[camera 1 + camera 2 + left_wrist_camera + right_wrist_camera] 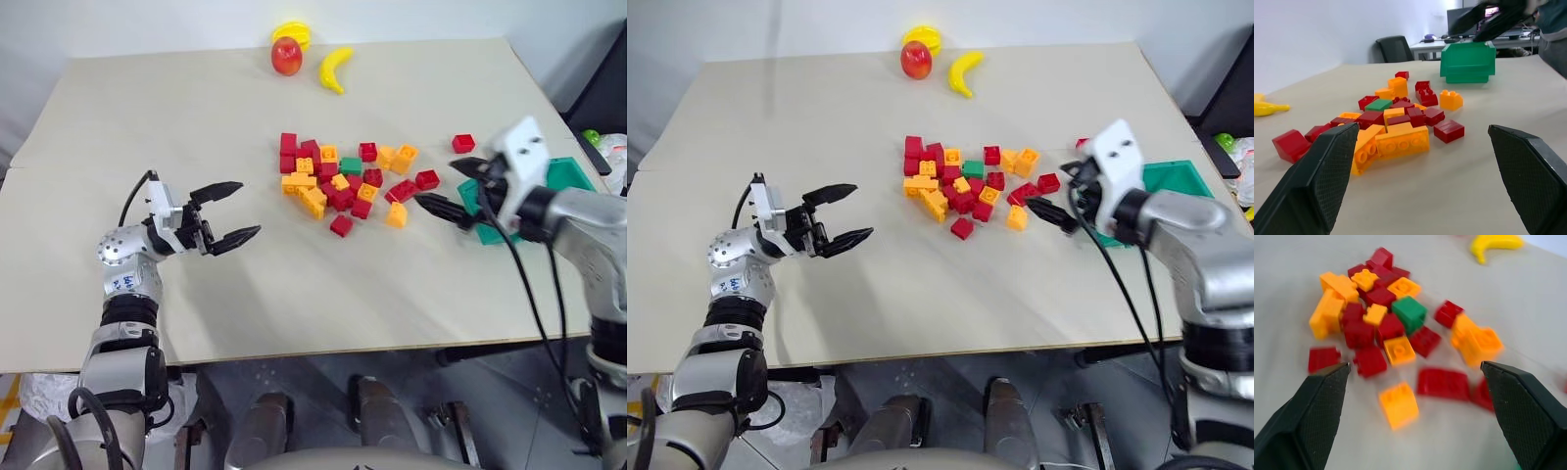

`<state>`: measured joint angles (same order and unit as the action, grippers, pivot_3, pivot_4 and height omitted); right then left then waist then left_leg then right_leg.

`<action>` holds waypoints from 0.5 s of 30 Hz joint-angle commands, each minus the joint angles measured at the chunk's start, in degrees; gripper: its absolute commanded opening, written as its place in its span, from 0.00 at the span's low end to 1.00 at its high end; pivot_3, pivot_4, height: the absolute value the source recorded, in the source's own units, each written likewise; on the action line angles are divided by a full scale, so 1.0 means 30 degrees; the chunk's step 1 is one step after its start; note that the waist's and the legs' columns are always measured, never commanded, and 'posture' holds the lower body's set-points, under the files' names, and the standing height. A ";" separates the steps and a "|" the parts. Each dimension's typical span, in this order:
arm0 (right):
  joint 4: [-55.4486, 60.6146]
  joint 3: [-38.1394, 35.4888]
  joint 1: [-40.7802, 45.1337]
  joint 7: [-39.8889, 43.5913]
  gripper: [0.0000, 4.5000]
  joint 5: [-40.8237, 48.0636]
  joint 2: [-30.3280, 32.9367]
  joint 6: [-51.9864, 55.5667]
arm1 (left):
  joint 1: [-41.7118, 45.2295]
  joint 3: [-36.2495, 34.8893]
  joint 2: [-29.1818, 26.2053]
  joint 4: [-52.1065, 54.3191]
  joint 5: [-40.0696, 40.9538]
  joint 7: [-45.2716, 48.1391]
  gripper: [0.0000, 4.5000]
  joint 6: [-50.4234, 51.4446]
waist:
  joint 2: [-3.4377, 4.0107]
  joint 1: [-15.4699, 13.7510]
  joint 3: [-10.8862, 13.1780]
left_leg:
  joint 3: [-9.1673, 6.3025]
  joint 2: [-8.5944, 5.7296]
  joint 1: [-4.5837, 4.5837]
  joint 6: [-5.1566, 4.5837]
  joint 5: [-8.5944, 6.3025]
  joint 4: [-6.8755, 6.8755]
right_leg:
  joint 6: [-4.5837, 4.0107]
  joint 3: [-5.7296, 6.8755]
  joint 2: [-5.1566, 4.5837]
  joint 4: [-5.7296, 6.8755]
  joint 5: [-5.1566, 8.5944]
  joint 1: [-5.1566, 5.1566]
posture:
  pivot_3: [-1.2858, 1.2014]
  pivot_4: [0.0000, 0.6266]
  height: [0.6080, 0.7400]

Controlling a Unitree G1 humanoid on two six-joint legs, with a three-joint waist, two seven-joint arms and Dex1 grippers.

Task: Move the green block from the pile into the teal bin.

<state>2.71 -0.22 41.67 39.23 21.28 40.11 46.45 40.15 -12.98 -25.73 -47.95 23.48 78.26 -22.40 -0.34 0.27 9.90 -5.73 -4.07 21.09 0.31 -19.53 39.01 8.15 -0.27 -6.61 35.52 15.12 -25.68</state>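
While lying among the pile (343, 181) on the desk (196, 117), green block (351, 166) sitting ungripped; right end effector (453, 186) and left end effector (227, 213) both gaping apart, empty.

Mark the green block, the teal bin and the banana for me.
green block (351, 165), left eye view, studded top face.
teal bin (572, 174), left eye view, inside of its far wall.
banana (336, 70), left eye view, middle of its curve.

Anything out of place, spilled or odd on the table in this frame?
Nothing damaged or spilled. One red brick lies apart from the pile, near the teal bin. The green block sits in the pile, untouched.
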 commanded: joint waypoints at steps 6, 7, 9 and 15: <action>-1.4608 0.2165 0.8218 -0.1360 0.99 -0.3850 -0.4952 -0.4842 | -0.0106 -0.0257 0.0364 0.0933 0.0308 -0.0558 1.00 -0.0521 | 0.0001 0.0285 0.0000 | -0.0008 -0.0006 0.0043 -0.0006 -0.0004 -0.0029 | 0.0008 0.0014 -0.0004 0.0013 -0.0009 -0.0032 | 0.52 0.24 1.00; -1.6293 0.2037 0.8947 -0.1632 0.99 -0.4088 -0.5544 -0.5386 | -0.0293 -0.0259 0.0435 0.1198 0.0348 -0.0660 1.00 -0.0513 | 0.0002 0.0378 -0.0001 | -0.0009 -0.0004 0.0046 -0.0006 -0.0004 -0.0035 | 0.0008 0.0015 -0.0004 0.0012 -0.0009 -0.0039 | 0.52 0.24 1.00; -1.8956 0.1876 1.0020 -0.1911 0.99 -0.4557 -0.6424 -0.6544 | -0.0717 -0.0263 0.0544 0.1770 0.0424 -0.0849 1.00 -0.0457 | 0.0003 0.0488 -0.0001 | -0.0033 -0.0006 0.0055 -0.0007 -0.0005 -0.0055 | 0.0007 0.0031 -0.0011 0.0009 -0.0009 -0.0046 | 0.52 0.24 1.00; -2.3221 0.1344 1.1438 -0.2397 0.99 -0.5254 -0.8037 -0.8503 | -0.1842 -0.0354 0.0587 0.3218 0.0551 -0.1566 1.00 -0.0127 | 0.0006 0.0728 0.0001 | -0.0035 -0.0008 0.0061 -0.0013 -0.0009 -0.0090 | 0.0007 0.0026 -0.0016 0.0006 -0.0009 -0.0080 | 0.52 0.24 1.00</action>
<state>-65.78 4.90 73.80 33.06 6.23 16.73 22.88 34.95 -13.16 -23.61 -41.05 23.81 74.39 -22.87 -0.32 2.46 9.90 -5.83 -4.09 21.29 0.27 -19.56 38.75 8.17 -0.19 -6.65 35.53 15.09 -25.92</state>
